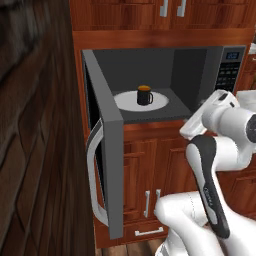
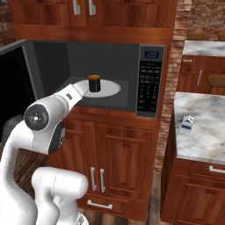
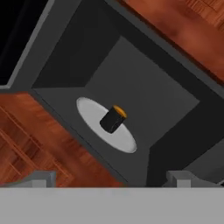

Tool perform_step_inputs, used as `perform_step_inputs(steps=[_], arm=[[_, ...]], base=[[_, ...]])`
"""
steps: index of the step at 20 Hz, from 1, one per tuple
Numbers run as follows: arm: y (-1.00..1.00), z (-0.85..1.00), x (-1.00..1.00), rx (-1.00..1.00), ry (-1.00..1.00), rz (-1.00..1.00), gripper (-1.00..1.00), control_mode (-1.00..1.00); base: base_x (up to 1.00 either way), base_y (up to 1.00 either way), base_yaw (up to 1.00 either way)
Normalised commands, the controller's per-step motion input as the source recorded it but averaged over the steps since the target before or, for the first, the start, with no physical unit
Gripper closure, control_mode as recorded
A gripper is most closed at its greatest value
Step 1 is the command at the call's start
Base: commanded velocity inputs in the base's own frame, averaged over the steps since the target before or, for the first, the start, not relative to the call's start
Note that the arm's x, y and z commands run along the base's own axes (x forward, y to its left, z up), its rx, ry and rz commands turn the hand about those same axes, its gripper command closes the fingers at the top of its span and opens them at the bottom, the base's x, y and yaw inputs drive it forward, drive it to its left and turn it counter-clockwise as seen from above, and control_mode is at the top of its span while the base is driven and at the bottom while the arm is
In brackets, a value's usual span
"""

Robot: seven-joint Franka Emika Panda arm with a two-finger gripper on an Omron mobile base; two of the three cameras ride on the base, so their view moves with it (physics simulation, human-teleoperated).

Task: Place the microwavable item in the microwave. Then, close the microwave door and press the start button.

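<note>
Mug sits upright on the white turntable, inside the microwave; black body, orange rim. Microwave door is swung wide open toward the left, curved silver handle facing out. Arm is folded in front of the lower cabinets, outside the cavity. Gripper itself is visible at the right, in front of the microwave.

Right base view: mug on turntable, near its centre. Keypad panel with blue display to the right of the cavity. Door's dark window at far left. Small white-and-blue carton stands on the marble bench, well apart from the microwave.

Hand view, rolled: mug centred on turntable, well apart from the gripper. Both fingertips sit far apart at the bottom edge, nothing between them, so the gripper is spread and holding nothing.
</note>
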Motion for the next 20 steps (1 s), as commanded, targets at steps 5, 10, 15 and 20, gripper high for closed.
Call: perform_step_inputs(steps=[5,10,15,20], arm=[[0.08,0.05,-1.00,-0.22,-0.21,0.00,-1.00,-1.00],[0.36,-0.17,-1.00,-0.25,-0.18,0.00,-1.00,-1.00],[0.53,-0.40,-1.00,-0.28,-0.21,0.00,-1.00,-1.00],[0.78,-0.57,-0.95,-0.31,-0.16,0.00,-1.00,-1.00]], base=[[0.00,0.00,0.00],[0.00,0.00,0.00],[0.00,0.00,0.00],[0.00,0.00,0.00]])
